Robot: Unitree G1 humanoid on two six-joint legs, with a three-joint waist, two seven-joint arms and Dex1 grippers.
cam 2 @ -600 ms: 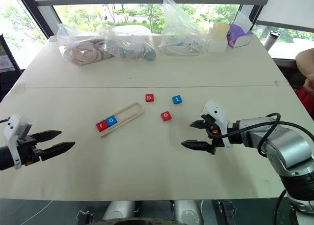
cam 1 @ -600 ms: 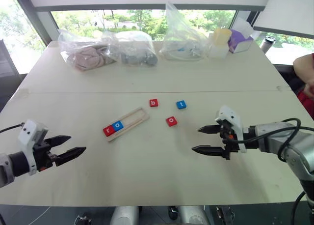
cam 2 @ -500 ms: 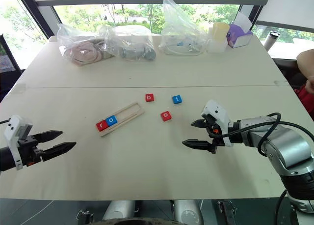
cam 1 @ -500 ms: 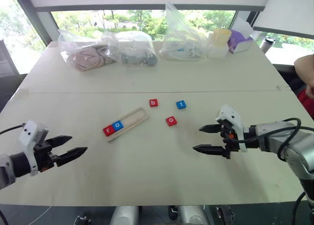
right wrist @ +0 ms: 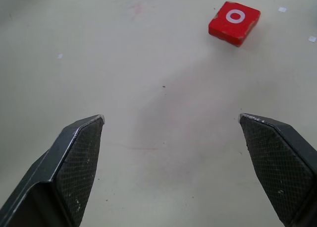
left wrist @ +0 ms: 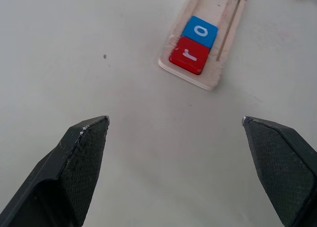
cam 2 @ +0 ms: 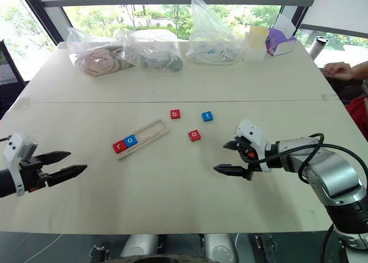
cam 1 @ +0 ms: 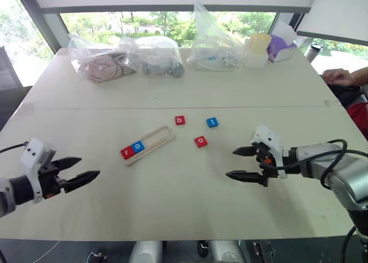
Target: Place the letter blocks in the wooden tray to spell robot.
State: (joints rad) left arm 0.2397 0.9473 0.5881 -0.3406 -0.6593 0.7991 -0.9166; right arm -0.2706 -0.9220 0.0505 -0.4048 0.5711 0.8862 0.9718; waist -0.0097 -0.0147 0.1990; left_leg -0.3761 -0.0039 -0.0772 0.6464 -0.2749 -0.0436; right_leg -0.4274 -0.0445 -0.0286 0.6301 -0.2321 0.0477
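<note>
Your wooden tray has the red r and blue o at its near end, rest of it bare. The red b, blue t and red o sit loose on the table just right of it. Left gripper and right gripper both hover spread wide, holding nothing.

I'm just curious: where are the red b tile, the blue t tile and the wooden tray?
red b tile (cam 1: 180,120), left eye view, its top face.
blue t tile (cam 1: 212,122), left eye view, its top face.
wooden tray (cam 1: 163,137), left eye view, its bare floor.
</note>
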